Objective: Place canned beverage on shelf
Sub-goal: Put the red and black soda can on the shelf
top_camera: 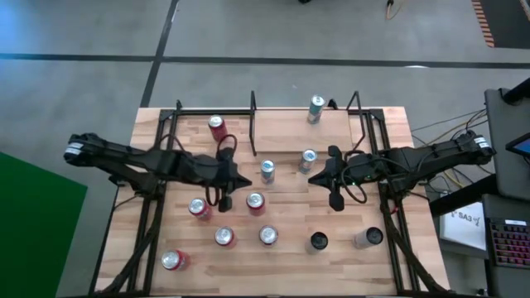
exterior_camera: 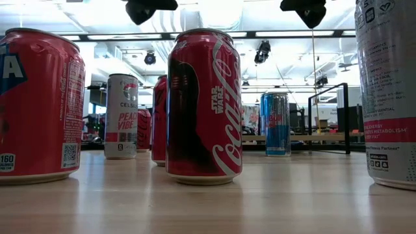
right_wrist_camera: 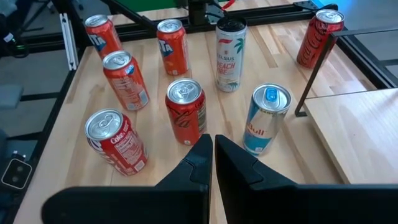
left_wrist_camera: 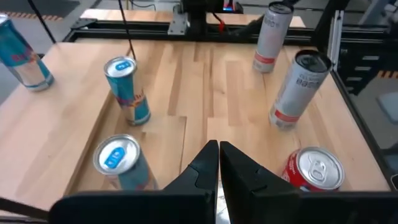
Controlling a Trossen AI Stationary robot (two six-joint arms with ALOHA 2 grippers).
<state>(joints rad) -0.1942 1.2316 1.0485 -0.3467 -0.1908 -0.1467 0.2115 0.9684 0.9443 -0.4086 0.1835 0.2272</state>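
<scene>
High view shows the left pincer and right pincer both closed and empty mid-frame, one teal can on the shelf, others waiting on the worktop.

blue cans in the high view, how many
3 blue cans: one on the shelf's back edge, one on the table at the shelf's front edge, one on the table off its front left corner. Others may be hidden.
</scene>
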